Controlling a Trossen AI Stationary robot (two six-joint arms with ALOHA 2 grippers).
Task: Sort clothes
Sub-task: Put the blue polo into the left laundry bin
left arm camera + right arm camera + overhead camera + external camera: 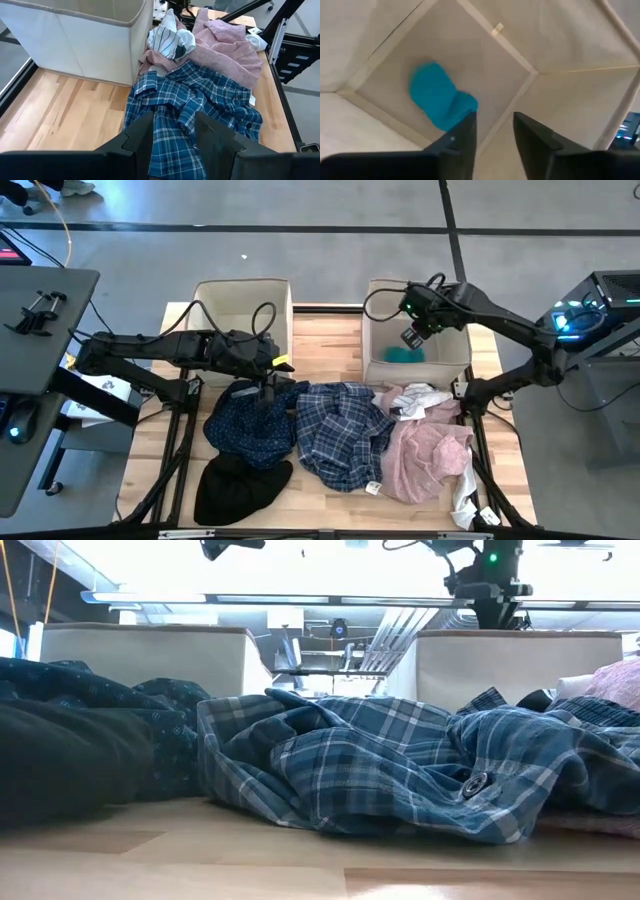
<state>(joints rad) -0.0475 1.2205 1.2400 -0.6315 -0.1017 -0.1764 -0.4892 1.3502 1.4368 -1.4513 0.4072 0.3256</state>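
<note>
My left gripper point(268, 385) point(172, 122) is open and empty, up above the seam between the dark navy patterned garment point(250, 425) and the blue-white plaid shirt point(340, 435). My right gripper point(412, 338) point(492, 120) is open and empty over the right bin point(375, 320). The small teal piece point(440, 102) lies on that bin's floor. The black garment point(240, 485) lies at the near left, partly under the navy one. The pale pink shirt point(430, 455) lies right of the plaid shirt, with a white striped piece point(170, 37) on its far end. White cloth point(465, 505) lies at the near right.
The left beige bin point(240, 305) stands at the far edge behind my left gripper. Bare wood shows between the two bins and along the near edge point(300, 860). Black frame struts run down both table sides.
</note>
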